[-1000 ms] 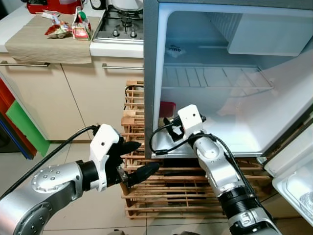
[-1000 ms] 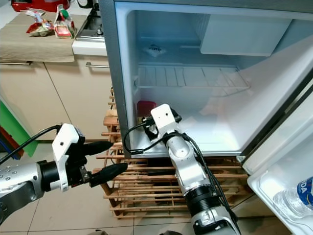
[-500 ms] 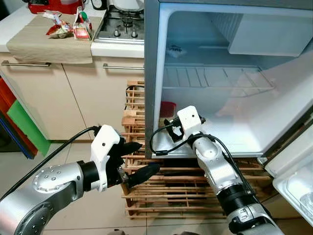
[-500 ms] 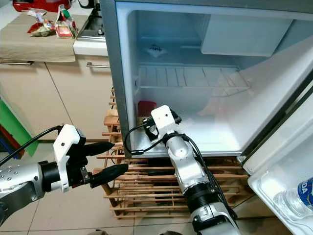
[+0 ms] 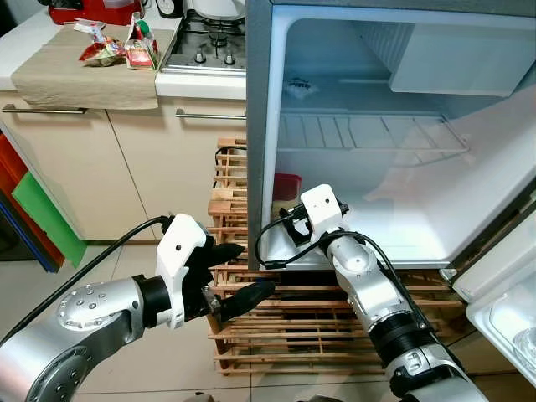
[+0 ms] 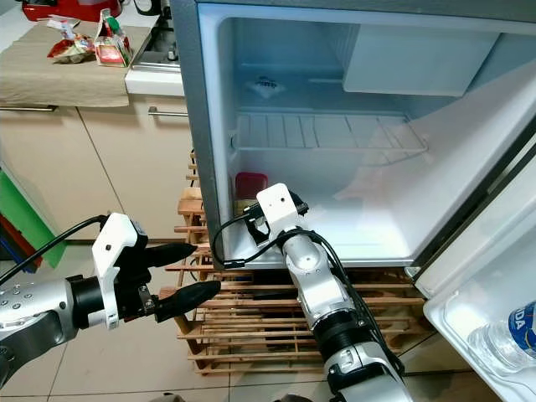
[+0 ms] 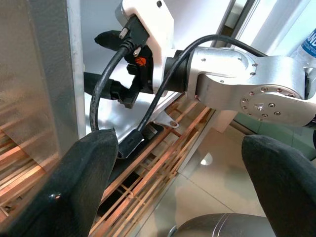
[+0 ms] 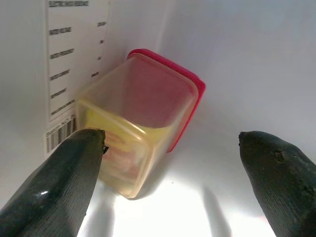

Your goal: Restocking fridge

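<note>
- Left pincer [image 5: 239,272]: nearest, low on the left, held in front of the slatted wooden pallet rack [image 5: 276,322] that stands under the fridge. Black fingers apart, nothing between them, tips pointing right towards the fridge.
- Right pincer [image 8: 163,182]: reaching through the open front of the small white-lined fridge [image 5: 394,243], at the near-left corner of its floor. Fingers spread wide, gripping nothing.
- Clear square plastic container with a red lid [image 8: 140,131]: lies tipped on its side on the fridge floor, against the left inner wall, lid facing the back. Yellowish contents visible through the wall. It sits just beyond the right pincer's fingertips, nearer the finger [image 8: 52,182] by the wall; cannot tell if that finger touches it. From the head views only a red patch [image 6: 250,183] shows behind the wrist.
- White rating label with barcode [image 8: 69,59] on the fridge's left inner wall, just beside the container.
- White wire shelf [image 5: 368,134] across the fridge's middle; white freezer box [image 5: 465,59] at top right.
- Fridge door [image 6: 494,310] swung open to the right; clear plastic water bottle [image 6: 507,335] in its door bin.
- Far left: pale kitchen desk [image 5: 75,71] with beige cloth, snack packets [image 5: 121,46] on it, gas hob [image 5: 205,46] next to the fridge.
</note>
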Controlling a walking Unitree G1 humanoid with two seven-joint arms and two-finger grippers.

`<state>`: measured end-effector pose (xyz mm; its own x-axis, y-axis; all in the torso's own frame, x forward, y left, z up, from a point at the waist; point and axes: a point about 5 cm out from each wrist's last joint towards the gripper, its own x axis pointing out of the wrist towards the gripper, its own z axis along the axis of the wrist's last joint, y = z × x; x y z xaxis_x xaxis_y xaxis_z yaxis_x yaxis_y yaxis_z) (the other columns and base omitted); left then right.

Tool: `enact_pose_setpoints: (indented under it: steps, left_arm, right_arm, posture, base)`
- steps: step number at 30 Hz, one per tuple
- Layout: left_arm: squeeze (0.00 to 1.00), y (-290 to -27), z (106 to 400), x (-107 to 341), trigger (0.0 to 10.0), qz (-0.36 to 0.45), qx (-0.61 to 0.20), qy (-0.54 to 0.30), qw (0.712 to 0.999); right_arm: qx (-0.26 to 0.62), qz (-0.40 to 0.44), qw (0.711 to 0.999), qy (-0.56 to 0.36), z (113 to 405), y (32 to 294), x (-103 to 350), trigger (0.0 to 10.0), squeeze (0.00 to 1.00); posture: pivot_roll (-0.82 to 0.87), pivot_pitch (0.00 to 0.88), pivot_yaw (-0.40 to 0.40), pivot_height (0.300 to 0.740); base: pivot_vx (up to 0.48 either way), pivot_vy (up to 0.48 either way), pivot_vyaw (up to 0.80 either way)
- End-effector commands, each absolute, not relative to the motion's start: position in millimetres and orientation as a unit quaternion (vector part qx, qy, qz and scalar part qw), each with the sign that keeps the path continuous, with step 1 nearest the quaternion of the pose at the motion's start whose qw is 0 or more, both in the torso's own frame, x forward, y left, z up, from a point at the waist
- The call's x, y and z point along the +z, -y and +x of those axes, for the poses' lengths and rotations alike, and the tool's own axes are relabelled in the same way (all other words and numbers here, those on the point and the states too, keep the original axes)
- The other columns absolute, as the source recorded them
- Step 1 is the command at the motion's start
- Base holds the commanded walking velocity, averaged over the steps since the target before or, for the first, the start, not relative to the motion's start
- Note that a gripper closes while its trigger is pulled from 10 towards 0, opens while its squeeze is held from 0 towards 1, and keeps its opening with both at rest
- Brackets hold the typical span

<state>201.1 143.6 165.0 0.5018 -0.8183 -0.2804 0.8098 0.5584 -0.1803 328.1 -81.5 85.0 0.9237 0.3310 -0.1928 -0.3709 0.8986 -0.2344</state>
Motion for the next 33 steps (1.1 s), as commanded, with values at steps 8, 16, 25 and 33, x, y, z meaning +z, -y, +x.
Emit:
enact_pose_setpoints:
  steps: [8, 16, 25, 33]
  left_arm:
    - [0.00, -138, 198, 164, 10.0, -0.011, -0.481, -0.171, 0.860]
    - [0.00, -138, 198, 164, 10.0, -0.011, -0.481, -0.170, 0.860]
    - [0.00, -139, 197, 165, 10.0, -0.008, -0.481, -0.172, 0.860]
    - [0.00, -140, 197, 165, 10.0, -0.008, -0.479, -0.173, 0.861]
  right_arm:
    - [0.155, -0.139, 0.977, -0.035, 345, 82, 107, 10.0, 0.04]
    - [0.159, -0.142, 0.976, -0.042, 348, 77, 104, 10.0, 0.05]
    - [0.169, -0.151, 0.972, -0.062, 341, 78, 90, 10.0, 0.05]
    - [0.174, -0.150, 0.969, -0.088, 322, 86, 68, 10.0, 0.05]
  posture:
    - [0.11, 0.000, -0.025, 0.740]
    - [0.13, 0.000, -0.032, 0.740]
    - [0.13, 0.000, -0.032, 0.740]
    - [0.13, 0.000, -0.034, 0.740]
  base:
    - [0.000, 0.000, 0.00]
    - [0.000, 0.000, 0.00]
    - [0.000, 0.000, 0.00]
    - [0.000, 0.000, 0.00]
